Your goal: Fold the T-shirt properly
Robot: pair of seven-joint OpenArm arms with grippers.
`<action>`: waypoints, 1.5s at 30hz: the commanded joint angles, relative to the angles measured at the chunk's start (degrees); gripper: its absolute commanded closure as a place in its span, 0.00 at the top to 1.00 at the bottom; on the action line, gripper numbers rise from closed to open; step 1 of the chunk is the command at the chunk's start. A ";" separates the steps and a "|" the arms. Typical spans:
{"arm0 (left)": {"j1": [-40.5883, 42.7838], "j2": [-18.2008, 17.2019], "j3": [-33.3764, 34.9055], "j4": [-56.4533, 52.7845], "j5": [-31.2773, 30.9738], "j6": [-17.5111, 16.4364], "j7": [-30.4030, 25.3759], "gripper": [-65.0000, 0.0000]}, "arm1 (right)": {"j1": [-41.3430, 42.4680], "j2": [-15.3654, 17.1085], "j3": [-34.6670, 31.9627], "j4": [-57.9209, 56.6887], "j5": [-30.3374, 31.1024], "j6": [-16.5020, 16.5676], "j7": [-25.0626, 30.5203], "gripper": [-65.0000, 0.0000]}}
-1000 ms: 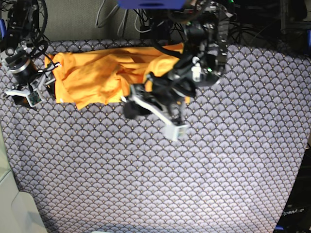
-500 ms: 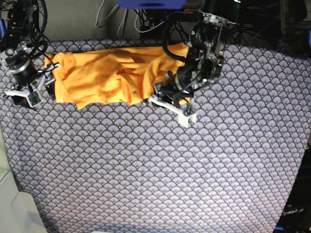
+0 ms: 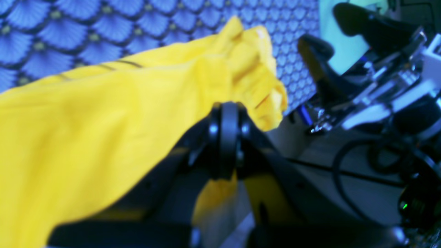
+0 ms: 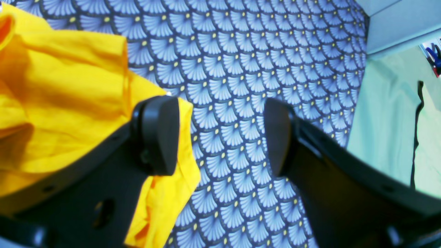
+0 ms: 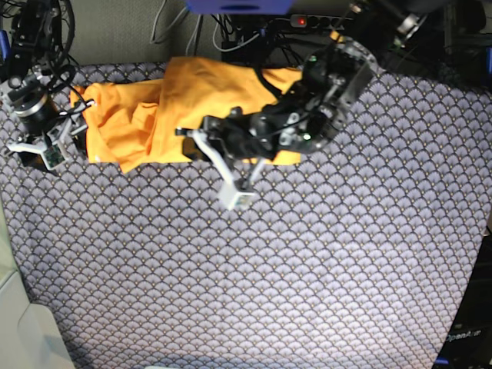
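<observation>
The yellow-orange T-shirt [image 5: 138, 123] lies bunched along the far edge of the table, with a smooth layer [image 5: 207, 84] lifted over its middle. My left gripper [image 5: 194, 144] reaches across it from the right. In the left wrist view this gripper [image 3: 225, 137] is shut, and the shirt's cloth [image 3: 103, 131] is pinched between its fingers. My right gripper [image 5: 75, 132] sits at the shirt's left end. Its jaws stand open [image 4: 218, 136]: one pad [image 4: 160, 134] is over the shirt's edge [image 4: 69, 103], the other over the table cover.
The blue-grey scallop-patterned cover [image 5: 269, 269] spans the table. Cables and a power strip [image 5: 307, 19] crowd the back edge. A pale surface [image 5: 23, 330] borders the near left corner.
My left gripper has shut and swung leftwards from the shirt's right end to its middle, drawing a layer of cloth with it. The right arm has not moved.
</observation>
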 commanded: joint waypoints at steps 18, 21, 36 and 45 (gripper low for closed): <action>13.97 -3.82 -32.01 5.76 -2.14 0.05 12.52 0.00 | 3.09 1.02 2.34 0.57 4.12 -0.29 -3.47 0.60; 13.80 -3.38 -34.03 5.58 -2.14 0.05 17.18 0.00 | 3.53 3.83 4.54 0.13 10.53 -0.29 -8.13 0.60; 11.60 -0.83 -37.02 5.67 -2.14 -0.22 17.89 0.00 | 3.89 10.34 9.20 0.21 43.85 -0.29 -32.13 0.60; 2.28 8.92 -34.21 0.22 -1.70 -0.04 18.50 0.00 | 3.89 10.60 9.11 0.57 43.85 -0.29 -32.48 0.60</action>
